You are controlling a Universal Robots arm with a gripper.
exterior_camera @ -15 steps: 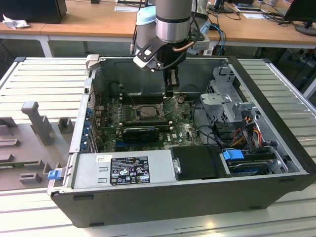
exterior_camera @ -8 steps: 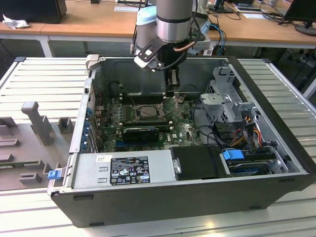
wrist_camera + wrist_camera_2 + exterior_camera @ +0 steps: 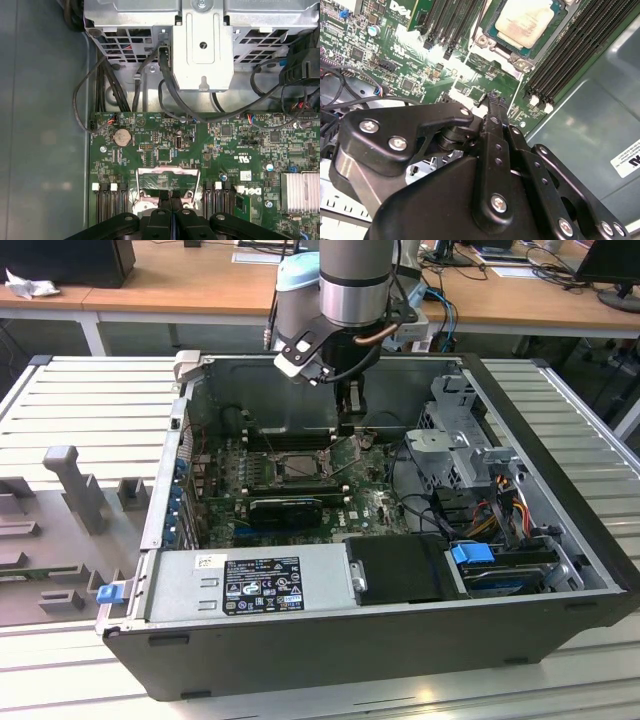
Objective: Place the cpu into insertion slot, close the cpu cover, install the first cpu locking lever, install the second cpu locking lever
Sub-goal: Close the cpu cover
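The cpu (image 3: 524, 21) is seen seated in the insertion slot (image 3: 485, 42) in the second wrist view, partly cropped; in the first wrist view it is hidden behind the gripper (image 3: 172, 195), whose fingers are pressed together.

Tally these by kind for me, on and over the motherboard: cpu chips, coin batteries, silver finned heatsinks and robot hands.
cpu: 1
coin battery: 1
silver finned heatsink: 1
hand: 1
Total: 4
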